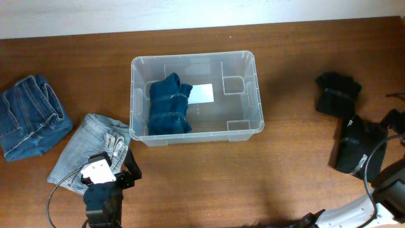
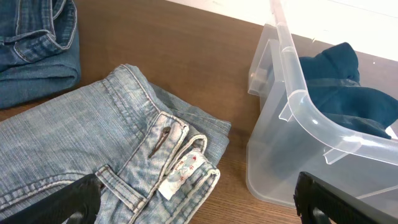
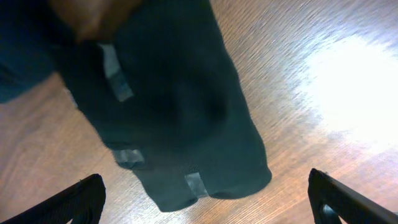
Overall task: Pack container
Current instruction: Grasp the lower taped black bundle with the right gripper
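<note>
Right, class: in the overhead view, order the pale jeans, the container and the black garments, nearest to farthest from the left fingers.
1. Pale jeans, right by the left fingers, front left.
2. Container, centre back.
3. Black garments, far right.

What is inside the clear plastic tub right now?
In the container, a folded dark blue garment lies in the left half, next to the white label on the base. Anything under the garment is hidden.
</note>
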{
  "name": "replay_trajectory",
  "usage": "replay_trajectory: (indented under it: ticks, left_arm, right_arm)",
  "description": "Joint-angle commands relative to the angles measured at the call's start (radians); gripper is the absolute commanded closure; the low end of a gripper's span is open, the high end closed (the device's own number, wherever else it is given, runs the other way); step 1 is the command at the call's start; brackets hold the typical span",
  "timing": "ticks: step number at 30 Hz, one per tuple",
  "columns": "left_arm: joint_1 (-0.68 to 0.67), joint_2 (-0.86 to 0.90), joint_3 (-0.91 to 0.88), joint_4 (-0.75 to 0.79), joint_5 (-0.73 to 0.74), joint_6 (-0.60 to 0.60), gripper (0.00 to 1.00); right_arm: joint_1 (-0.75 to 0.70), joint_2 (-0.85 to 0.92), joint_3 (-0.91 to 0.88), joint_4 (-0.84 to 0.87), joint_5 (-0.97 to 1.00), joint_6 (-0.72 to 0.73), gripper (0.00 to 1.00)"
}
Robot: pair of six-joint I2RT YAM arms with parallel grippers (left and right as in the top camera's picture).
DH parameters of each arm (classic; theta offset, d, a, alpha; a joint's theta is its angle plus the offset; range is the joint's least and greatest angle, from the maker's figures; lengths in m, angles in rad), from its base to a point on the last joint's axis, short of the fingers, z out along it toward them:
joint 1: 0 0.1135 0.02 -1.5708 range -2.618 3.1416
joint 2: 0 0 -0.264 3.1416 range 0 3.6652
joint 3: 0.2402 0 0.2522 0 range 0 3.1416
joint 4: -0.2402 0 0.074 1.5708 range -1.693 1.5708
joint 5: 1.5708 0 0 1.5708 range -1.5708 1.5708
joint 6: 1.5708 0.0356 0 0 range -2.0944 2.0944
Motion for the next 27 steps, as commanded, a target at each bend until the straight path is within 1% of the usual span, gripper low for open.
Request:
replay_trajectory:
  ticks: [1, 7, 9, 13, 15, 21, 23, 27]
  left_arm:
    - [0.003, -0.008, -0.014, 0.003, 0.017, -0.002, 0.01]
    - [0.003, -0.008, -0.014, 0.003, 0.017, -0.002, 0.01]
    - [0.003, -0.008, -0.014, 0.003, 0.017, -0.002, 0.01]
    - [0.003, -0.008, -0.014, 0.003, 0.017, -0.002, 0.01]
    - [0.003, -0.008, -0.014, 0.003, 0.017, -0.002, 0.01]
    - [0.003, -0.008, -0.014, 0.003, 0.017, -0.002, 0.01]
    - [0.003, -0.008, -0.014, 0.003, 0.017, -0.002, 0.01]
    - [0.003, -0.008, -0.014, 0.003, 0.017, -0.002, 0.00]
  right_arm:
    - [-0.005, 0.040, -0.026, 0.017, 0.011, -0.018, 0.04]
    - [-0.017, 0.060, -0.112, 0.110, -0.059, -0.018, 0.00]
    - [-0.026, 0.060, -0.151, 0.151, -0.100, -0.019, 0.01]
    - [-0.036, 0.060, -0.227, 0.229, -0.238, -0.037, 0.01]
    - [-0.036, 0.060, -0.247, 0.231, -0.330, -0.072, 0.01]
    - [-0.035, 0.060, -0.256, 0.164, -0.507, -0.071, 0.01]
    - [-0.035, 0.060, -0.256, 0.143, -0.512, -0.072, 0.01]
    - [-0.036, 0.060, -0.255, 0.132, -0.404, -0.075, 0.00]
